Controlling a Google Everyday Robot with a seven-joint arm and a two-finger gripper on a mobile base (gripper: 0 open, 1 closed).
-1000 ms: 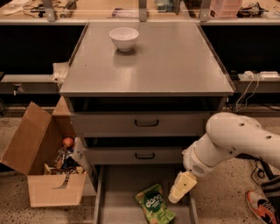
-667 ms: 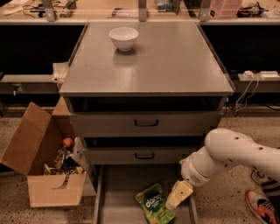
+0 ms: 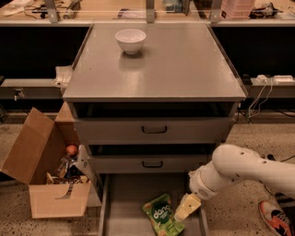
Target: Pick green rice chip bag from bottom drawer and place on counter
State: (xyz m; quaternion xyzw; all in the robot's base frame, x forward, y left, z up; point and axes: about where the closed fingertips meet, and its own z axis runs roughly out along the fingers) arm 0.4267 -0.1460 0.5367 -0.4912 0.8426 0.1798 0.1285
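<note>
The green rice chip bag (image 3: 162,215) lies flat on the floor of the open bottom drawer (image 3: 126,198), near its front right. My gripper (image 3: 186,207) hangs over the drawer's right side, just right of the bag, at the end of the white arm (image 3: 239,173) that comes in from the right. The counter (image 3: 156,64) is the wide grey cabinet top above, with a white bowl (image 3: 130,40) near its back.
Two shallower drawers with black handles (image 3: 154,130) sit above the open one. An open cardboard box (image 3: 48,173) of clutter stands on the floor to the left. A shoe (image 3: 276,219) lies at the lower right. A tan workbench (image 3: 138,9) runs behind.
My arm and gripper have moved lower, closer to the green bag in the bottom drawer. The bag has not moved.
</note>
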